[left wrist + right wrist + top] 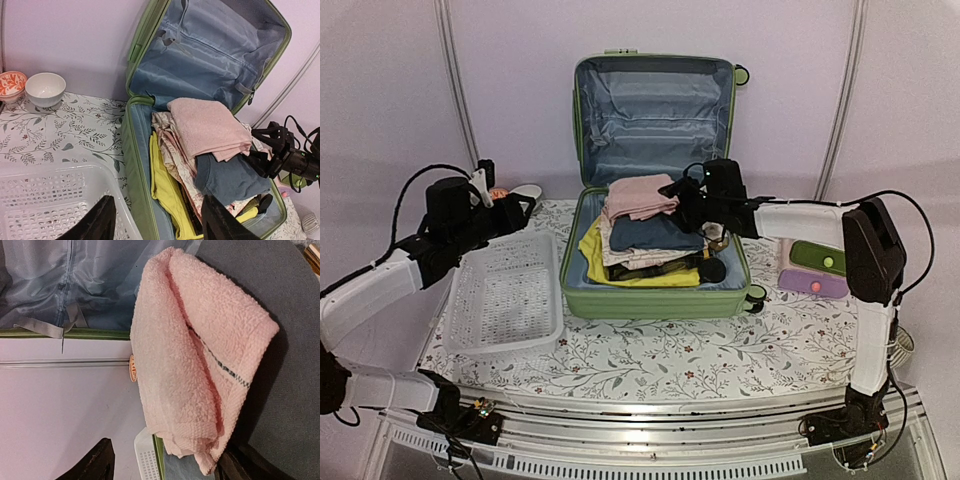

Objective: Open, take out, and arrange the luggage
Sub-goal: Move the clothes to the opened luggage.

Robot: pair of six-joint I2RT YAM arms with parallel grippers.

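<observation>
The luggage [660,303] lies open on the table, its lid upright against the back wall, grey-blue lining showing [210,55] [100,280]. Folded clothes fill it: a pink towel [638,195] [207,125] [200,350] on top, a blue-grey garment [655,233] [230,177] under it, and floral and yellow pieces [165,185] below. My right gripper [672,190] [165,455] is open, and the towel's near end hangs between its spread fingers without being clamped. My left gripper [520,212] [160,215] is open with nothing in it, above the basket's far end, left of the luggage.
A white perforated basket [505,295] [45,205] sits left of the luggage. A white bowl [45,89] and an orange-patterned bowl [11,82] stand at the back left. A small green and purple box [815,270] lies right of the luggage.
</observation>
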